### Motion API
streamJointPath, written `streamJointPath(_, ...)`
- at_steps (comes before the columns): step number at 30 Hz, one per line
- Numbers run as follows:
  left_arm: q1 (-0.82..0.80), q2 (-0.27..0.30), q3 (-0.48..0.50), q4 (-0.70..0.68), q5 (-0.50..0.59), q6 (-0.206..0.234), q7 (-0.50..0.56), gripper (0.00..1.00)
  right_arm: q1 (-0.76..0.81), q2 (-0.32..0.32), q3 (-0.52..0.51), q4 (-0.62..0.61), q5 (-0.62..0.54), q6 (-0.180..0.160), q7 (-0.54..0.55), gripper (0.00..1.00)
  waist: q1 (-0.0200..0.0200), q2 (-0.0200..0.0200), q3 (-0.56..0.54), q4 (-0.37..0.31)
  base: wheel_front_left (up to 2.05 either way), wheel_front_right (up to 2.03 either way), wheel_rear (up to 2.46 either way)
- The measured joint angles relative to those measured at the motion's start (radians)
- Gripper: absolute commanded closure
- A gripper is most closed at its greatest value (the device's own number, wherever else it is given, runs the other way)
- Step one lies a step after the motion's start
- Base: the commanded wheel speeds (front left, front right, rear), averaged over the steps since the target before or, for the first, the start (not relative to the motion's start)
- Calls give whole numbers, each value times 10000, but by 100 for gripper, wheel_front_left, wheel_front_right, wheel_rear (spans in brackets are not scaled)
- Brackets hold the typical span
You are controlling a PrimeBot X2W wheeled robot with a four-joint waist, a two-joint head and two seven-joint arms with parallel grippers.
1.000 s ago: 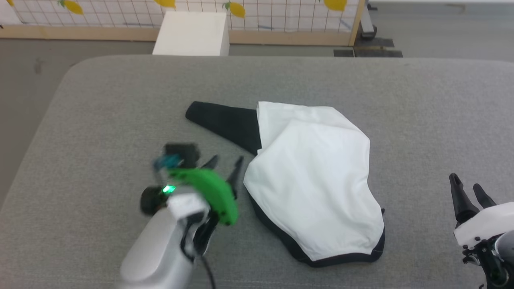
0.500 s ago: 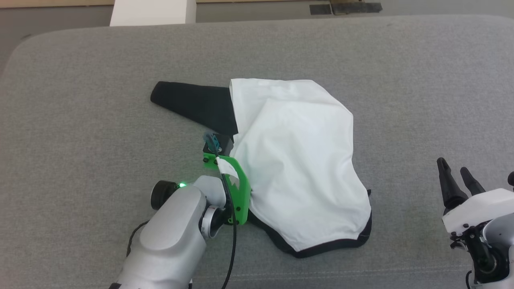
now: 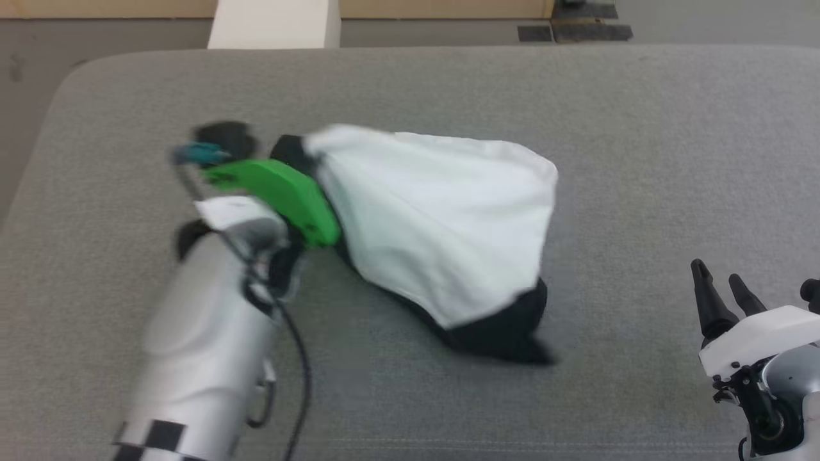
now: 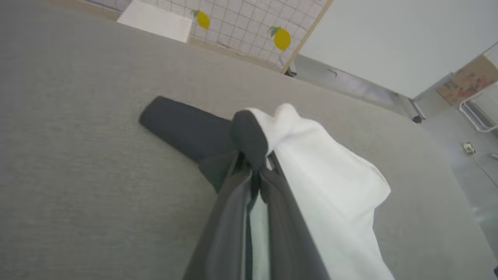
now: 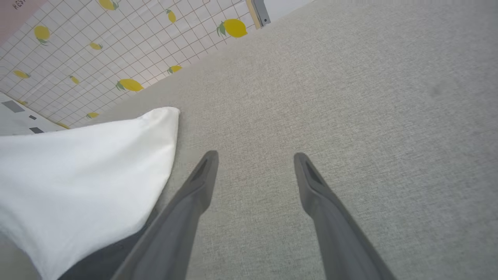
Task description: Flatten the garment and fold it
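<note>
Left jaws clamped on garment (image 4: 330, 186), right jaws spread

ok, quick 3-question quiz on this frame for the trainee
1. True or false: the right tool is gripping the shirt.
2. Which is shut on the shirt? A) the left tool B) the right tool C) both
3. Fill in: the shirt lies partly on a padded surface coloured ____.

Key: 1 false, its fingers stand apart beside the shirt. 2 A. 3 gray.
</note>
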Motion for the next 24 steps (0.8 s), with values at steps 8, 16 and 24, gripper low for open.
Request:
streamJointPath(8, 1703, 1787, 2288, -593, -692, 1618, -253, 100, 56, 0, 167, -17, -54, 0, 13, 0, 0, 0, -378, 476, 0, 0, 0)
streamJointPath(16, 3626, 1246, 2991, -1289, -1699, 1822, -353, 0, 248, 0, 213, -88, -109, 0, 105, 0, 0, 0, -345, 905, 0, 0, 0)
streamJointPath(24, 4170, 1747, 2986, -3371, -222, 732, -3689, 0, 215, 0, 685, -163, -186, 0, 276, 0, 0, 0, -637, 1205, 0, 0, 0)
